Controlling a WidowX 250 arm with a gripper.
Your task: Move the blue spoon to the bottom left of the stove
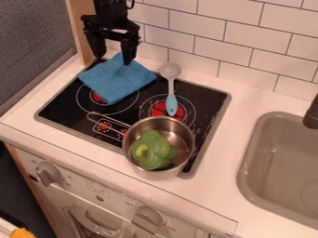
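Note:
My gripper hangs at the top left over the stove's back left corner, its two fingers spread apart with nothing between them, above the blue cloth. The blue spoon lies at the back right of the stove, its light blue handle pointing toward the front over the red burner mark and its grey bowl end toward the tiled wall. The spoon is to the right of the gripper, apart from it.
A folded blue cloth covers the stove's back left. A metal pot holding a green pepper stands at the front right, handle toward the left. The sink is at the right; a tiled wall rises behind.

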